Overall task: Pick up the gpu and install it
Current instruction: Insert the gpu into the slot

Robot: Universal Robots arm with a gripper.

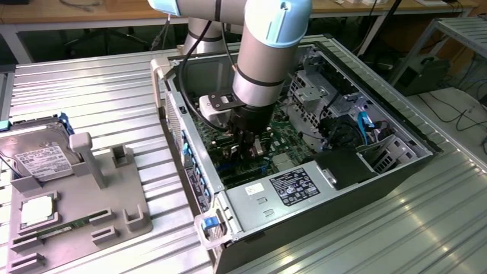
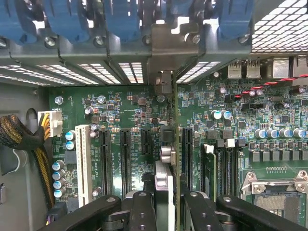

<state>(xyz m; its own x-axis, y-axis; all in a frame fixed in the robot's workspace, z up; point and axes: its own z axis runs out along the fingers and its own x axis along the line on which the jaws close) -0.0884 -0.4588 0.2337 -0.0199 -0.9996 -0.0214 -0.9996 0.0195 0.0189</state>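
One gripper [image 2: 169, 211] pinches the gpu [image 2: 168, 159] edge-on between its fingers [image 2: 142, 211]. The card hangs over the motherboard [image 2: 134, 120]; its long axis runs toward 12 o'clock, parallel to the black slots [image 2: 124, 159], its bracket at the case's rear wall [image 2: 96, 53].

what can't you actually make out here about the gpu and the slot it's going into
- Exterior view: the arm and gripper hide the gpu and the slot.
- Wrist view: the gpu is edge-on, so whether it is seated cannot be told.
- Wrist view: the fingers cover its near end.
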